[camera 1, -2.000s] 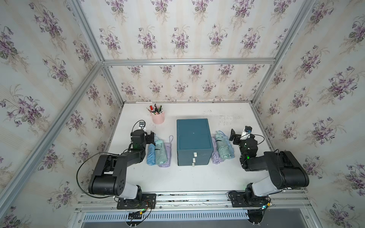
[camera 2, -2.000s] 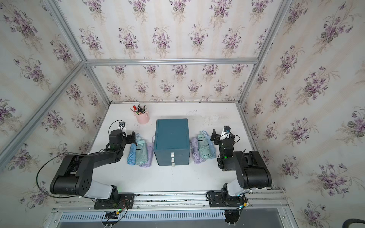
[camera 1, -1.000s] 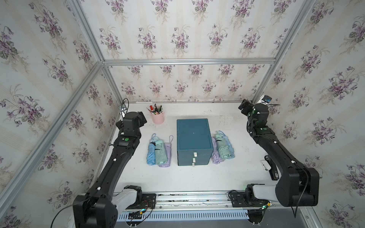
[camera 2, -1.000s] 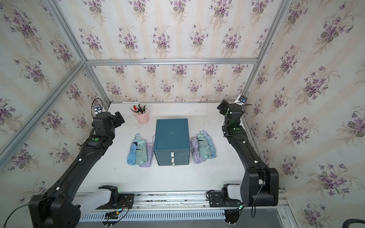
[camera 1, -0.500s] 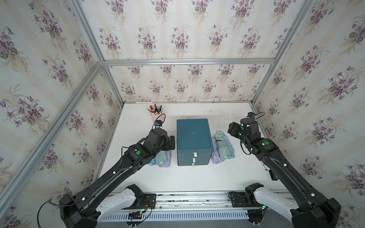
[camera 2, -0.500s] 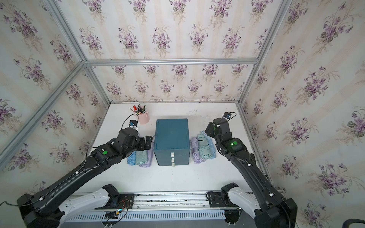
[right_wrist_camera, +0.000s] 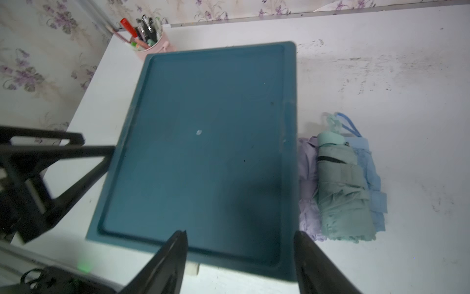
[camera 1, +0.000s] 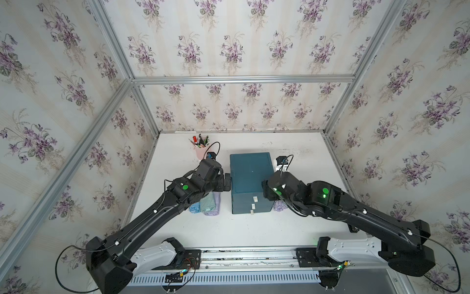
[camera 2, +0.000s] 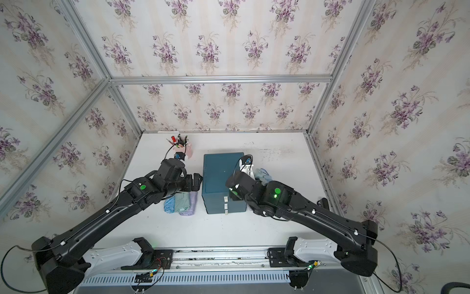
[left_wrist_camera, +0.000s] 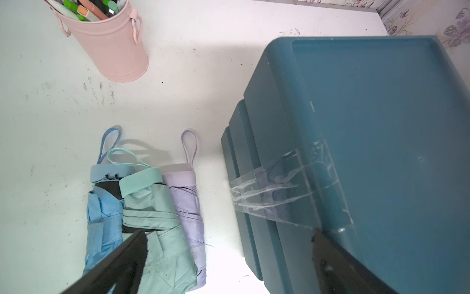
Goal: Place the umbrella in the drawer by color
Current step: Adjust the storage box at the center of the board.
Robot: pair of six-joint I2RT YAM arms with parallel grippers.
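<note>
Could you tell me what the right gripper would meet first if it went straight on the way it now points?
Most likely the top of the teal drawer cabinet: in the right wrist view it fills the gap ahead of the open right gripper. How far off it lies is unclear.

scuffed white table (camera 1: 312,163) holds a teal drawer cabinet (camera 1: 250,173), a pink pen bucket (left_wrist_camera: 112,48), and folded umbrella bundles (left_wrist_camera: 152,216) flanking the cabinet.
</note>
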